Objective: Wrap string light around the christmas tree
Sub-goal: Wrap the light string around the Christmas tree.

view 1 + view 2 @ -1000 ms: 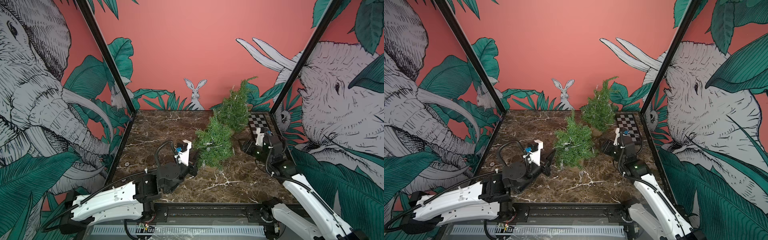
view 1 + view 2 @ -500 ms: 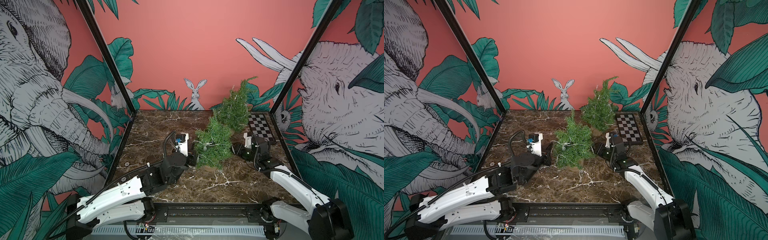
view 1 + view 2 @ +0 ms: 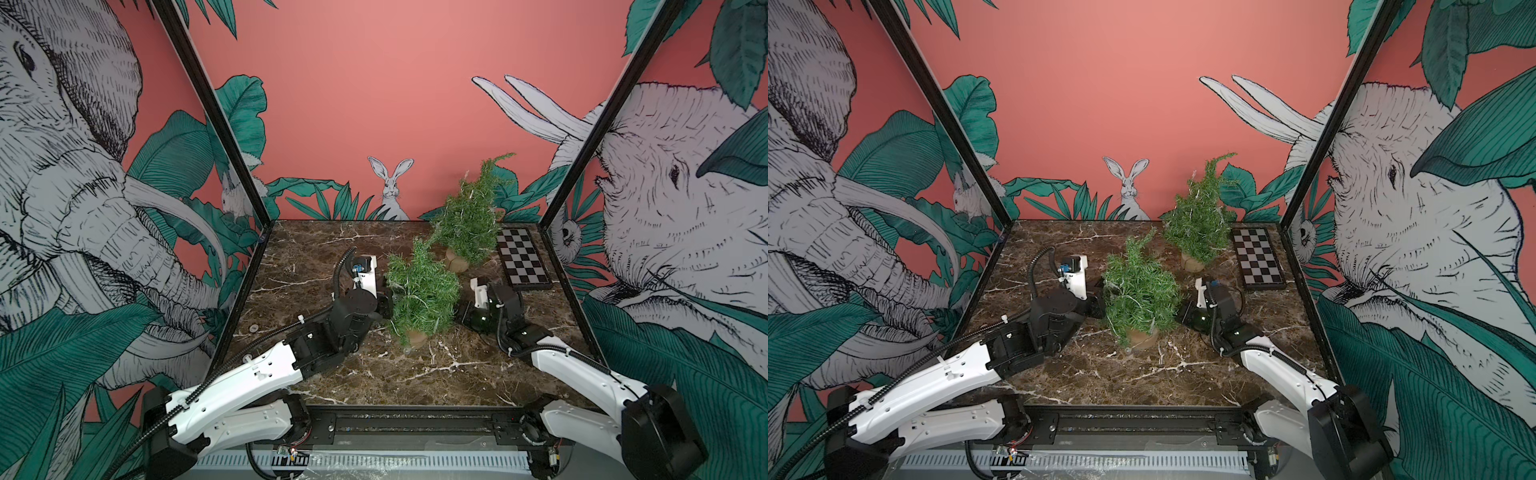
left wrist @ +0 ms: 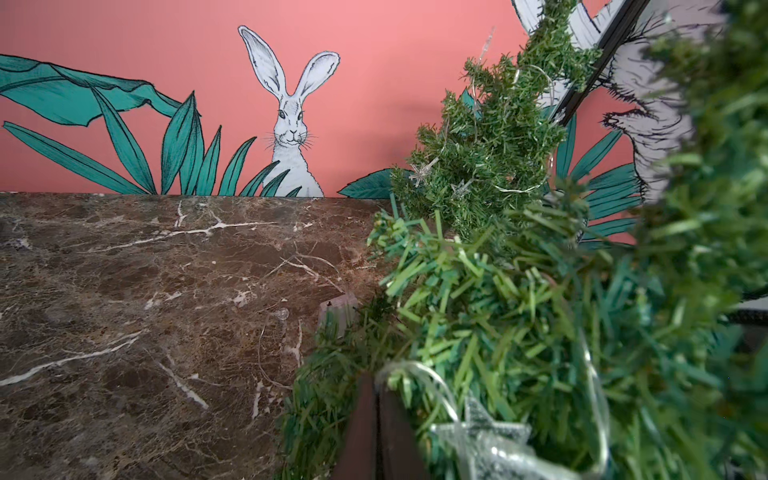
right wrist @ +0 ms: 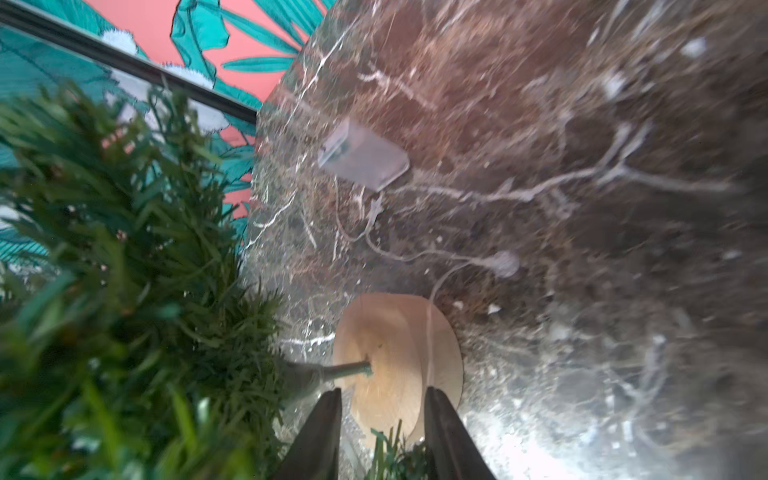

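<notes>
- Your left gripper (image 4: 376, 399) has its jaws pressed flat together, with no gap. They sit in the low branches of the near christmas tree (image 3: 422, 291), on the left-arm side.
- The thin wire of the string light (image 4: 482, 432) comes out right at those tips, so it looks pinched there. It loops through the tree's needles, with a clear star bulb just beside the fingers.
- Your right gripper (image 5: 384, 392) is on the opposite side of that tree, low down. Its jaws stand partly apart and nothing is clamped between them.
- Past the right gripper's tips you see the tree's round wooden base (image 5: 397, 365) and its thin trunk. You cannot tell from the blurred right wrist view whether the fingers touch the base.
- More wire trails from the base across the marble table (image 3: 311, 249) to a clear battery box (image 5: 361, 160). The box lies flat near the tree, apart from its base.
- In both top views a second tree (image 3: 469, 224) stands behind the near tree, toward the back wall, with star lights in its branches.
- A checkerboard (image 3: 523, 259) lies further off on the right-arm side, well apart from the near tree.
</notes>
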Controlling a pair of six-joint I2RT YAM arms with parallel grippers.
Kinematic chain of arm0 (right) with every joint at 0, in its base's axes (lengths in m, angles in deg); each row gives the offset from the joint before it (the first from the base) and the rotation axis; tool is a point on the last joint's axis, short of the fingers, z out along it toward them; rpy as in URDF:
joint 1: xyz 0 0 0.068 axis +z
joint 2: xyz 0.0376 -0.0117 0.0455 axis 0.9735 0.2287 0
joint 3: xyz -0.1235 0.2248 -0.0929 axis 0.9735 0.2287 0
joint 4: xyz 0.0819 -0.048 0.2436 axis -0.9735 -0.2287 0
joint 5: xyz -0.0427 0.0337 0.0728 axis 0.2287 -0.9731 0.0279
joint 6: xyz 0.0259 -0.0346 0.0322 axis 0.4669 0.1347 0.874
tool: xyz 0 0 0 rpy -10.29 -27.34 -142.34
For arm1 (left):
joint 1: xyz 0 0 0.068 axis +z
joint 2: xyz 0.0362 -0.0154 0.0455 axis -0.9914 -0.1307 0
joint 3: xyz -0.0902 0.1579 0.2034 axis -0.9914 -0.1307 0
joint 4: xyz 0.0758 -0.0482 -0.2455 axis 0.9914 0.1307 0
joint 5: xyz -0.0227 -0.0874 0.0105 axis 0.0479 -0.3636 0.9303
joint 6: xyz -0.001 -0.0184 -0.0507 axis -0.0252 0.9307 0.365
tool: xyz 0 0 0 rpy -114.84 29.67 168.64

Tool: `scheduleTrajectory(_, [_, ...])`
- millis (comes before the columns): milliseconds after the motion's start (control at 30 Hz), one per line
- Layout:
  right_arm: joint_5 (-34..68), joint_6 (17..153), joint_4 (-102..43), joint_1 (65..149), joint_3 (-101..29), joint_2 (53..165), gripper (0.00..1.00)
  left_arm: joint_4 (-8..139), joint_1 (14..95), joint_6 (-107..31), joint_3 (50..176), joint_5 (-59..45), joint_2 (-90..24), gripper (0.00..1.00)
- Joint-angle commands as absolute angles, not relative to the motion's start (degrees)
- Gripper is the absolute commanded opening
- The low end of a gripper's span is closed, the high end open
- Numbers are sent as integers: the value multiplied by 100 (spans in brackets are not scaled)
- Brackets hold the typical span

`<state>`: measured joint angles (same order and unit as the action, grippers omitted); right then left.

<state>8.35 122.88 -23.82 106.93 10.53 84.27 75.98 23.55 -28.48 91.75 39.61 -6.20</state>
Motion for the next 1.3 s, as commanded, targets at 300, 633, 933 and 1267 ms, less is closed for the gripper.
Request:
scheduleTrajectory(300, [1852,12016,-2982,11179,1125,7587,46,7684,2658,-2870,9306,3877,-545,0])
scheduleTrajectory(633, [2447,11642,-3708,10391,645,7545,59,7737,2695,-2693,9072,3864,-343,0])
scheduleTrajectory(933, [1768,12319,-2145,10144,676,9487,47,7755,2695,-2553,8948,3773,-156,0])
scheduleTrajectory(1267, [1691,13732,-1041,10456,684,10948,51,7676,2694,-2445,8888,3702,-129,0])
